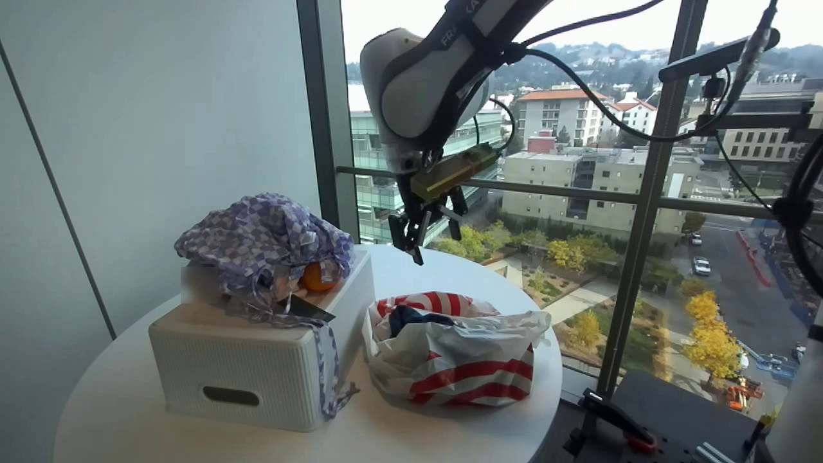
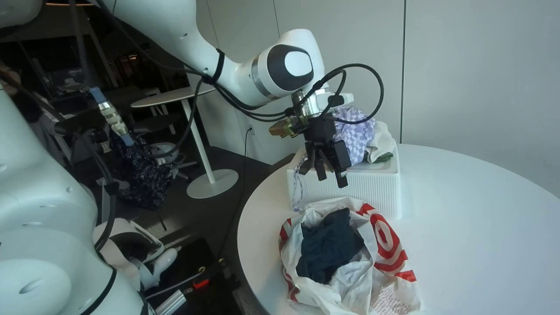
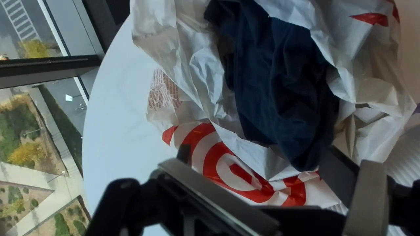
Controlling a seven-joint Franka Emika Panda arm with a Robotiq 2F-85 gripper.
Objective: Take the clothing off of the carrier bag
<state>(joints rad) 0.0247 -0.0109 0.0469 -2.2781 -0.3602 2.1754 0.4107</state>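
I have pincer [image 3: 261,158] spread, empty. Dark clothing [image 3: 282,85] below it, in carrier bag [image 1: 469,370]; slack bag edge could pinch too, ride along. Height unclear.

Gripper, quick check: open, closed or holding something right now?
Gripper: open, holding nothing; the dark clothing lies in the carrier bag.

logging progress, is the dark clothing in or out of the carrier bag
In: the dark clothing lies inside the open carrier bag, whose sides surround it in an exterior view.
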